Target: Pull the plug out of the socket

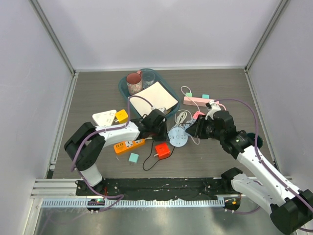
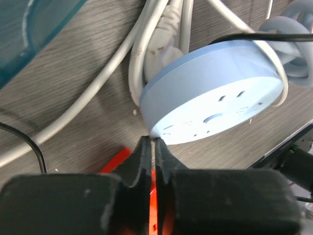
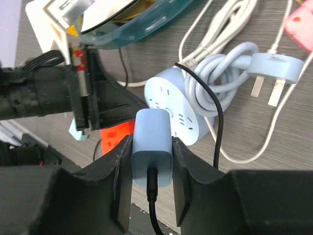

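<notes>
plug [image 3: 152, 131] pinched in my right gripper [image 3: 151, 143], black cable [image 3: 155, 211] trailing | just over round blue socket [image 3: 162, 98] | socket mid-table [image 1: 220, 154], toward near edge | my left gripper [image 2: 152, 145] pressed together, tips touching socket's rim

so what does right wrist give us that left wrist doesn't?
Only right wrist: the pale blue plug clamped between the right fingers, its black cable, and the coiled cord with a three-pin plug on its end.
Only left wrist: a close view of the left fingers closed together, tips at the rim of the round socket, whose visible face has nothing plugged in.
Both: that socket, the white cables, the teal tray edge and the red block.
</notes>
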You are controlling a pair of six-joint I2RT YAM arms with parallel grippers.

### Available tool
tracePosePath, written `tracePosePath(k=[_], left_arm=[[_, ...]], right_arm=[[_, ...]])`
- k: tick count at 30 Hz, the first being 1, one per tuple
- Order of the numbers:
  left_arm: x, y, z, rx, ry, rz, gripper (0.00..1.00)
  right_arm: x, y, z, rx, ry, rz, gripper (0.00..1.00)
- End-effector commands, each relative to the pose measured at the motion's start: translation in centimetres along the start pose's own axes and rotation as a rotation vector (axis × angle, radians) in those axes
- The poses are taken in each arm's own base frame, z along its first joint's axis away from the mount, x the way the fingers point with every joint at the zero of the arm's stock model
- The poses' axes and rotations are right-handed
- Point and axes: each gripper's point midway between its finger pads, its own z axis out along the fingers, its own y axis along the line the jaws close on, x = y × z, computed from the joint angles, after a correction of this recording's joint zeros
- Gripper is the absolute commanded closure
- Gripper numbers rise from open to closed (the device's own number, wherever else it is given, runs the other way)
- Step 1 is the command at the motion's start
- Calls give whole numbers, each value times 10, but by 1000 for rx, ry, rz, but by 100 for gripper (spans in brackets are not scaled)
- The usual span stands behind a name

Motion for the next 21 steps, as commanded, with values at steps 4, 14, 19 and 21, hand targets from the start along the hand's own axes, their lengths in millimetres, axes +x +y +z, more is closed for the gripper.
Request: tracePosePath(k=[4,14,19,21], left_arm=[[0,-12,-12,94,5,28,100],[-12,-57,-34,285,-7,60,86],[-22,-75,-56,358,-46,100,51],[-28,-82,-66,373,-67,118,41]], right_arm=[[-40,-2,-9,86,-125,-6,99],[-33,-22,-2,179,-110,22,99],[-25,-24,-4,174,-107,46,99],[-25,-28,-10,207,-106,52,99]])
